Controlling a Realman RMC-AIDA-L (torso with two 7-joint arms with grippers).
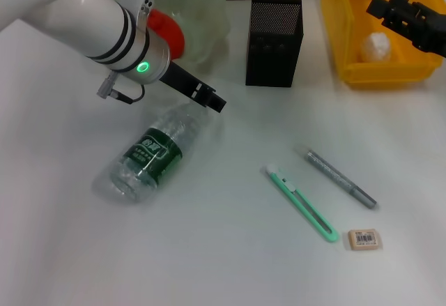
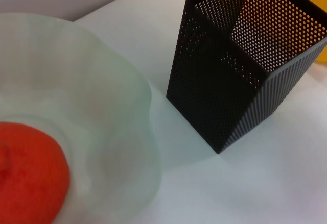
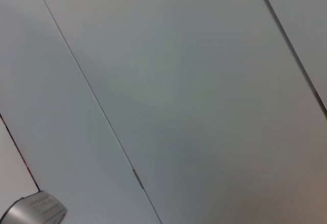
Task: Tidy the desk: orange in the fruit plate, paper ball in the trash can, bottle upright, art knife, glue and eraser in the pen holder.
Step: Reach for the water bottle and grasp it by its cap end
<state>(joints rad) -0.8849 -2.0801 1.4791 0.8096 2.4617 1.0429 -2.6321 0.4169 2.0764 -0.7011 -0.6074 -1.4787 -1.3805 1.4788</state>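
Head view: orange (image 1: 169, 33) in fruit plate (image 1: 208, 14).

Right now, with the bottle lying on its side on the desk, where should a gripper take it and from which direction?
Probably from above, across the labelled middle of the bottle: it lies flat, cap end toward the left gripper, base toward the near edge, so its round sides are exposed. Closing across the green label suits standing it up. The right gripper hangs over the yellow bin.

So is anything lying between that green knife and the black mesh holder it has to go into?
Nothing visible: bare table separates the green art knife from the pen holder. The bottle lies off to the left.
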